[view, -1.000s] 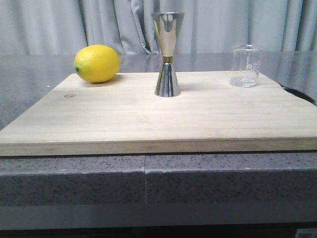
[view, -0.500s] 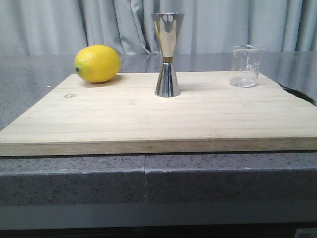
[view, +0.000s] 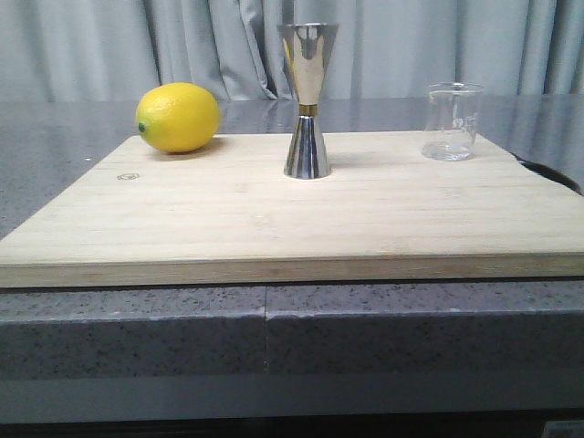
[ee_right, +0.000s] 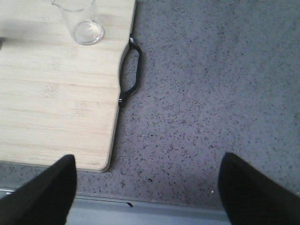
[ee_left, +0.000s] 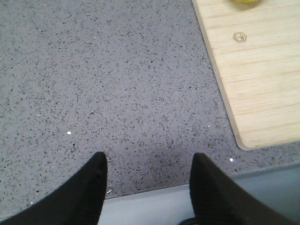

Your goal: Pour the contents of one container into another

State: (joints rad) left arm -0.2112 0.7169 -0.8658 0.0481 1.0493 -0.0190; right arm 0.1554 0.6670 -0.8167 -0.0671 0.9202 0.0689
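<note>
Board edges: the pale wooden cutting board (view: 301,214) lies flat on the speckled grey countertop (view: 137,328), its near edge just back from the counter's front lip; a black handle (ee_right: 131,75) arcs off its right edge.
Open room: the wide near half of the board is bare wood; bare grey counter runs along the board's left and right sides.
Beaker: the small clear glass beaker (view: 453,121) stands upright at about 1 o'clock from the board's centre, near the far right corner, close to the right edge and the handle. Its lip flares and faint printed marks show on its wall; I cannot tell whether it holds any liquid.
Jigger: the polished steel double jigger (view: 307,100) stands upright at 12 o'clock from the board's centre, hourglass-shaped, with a thin gold band at its waist and curtain reflections on its cones. It is well apart from the beaker.
Lemon: a yellow lemon (view: 179,117) rests at about 10 o'clock, at the far left corner.
Left gripper (ee_left: 147,180): jaws spread, nothing between them, above bare counter just off the board's near left corner.
Right gripper (ee_right: 145,185): jaws spread wide and empty, above counter off the board's near right corner, with the beaker well apart from it.
</note>
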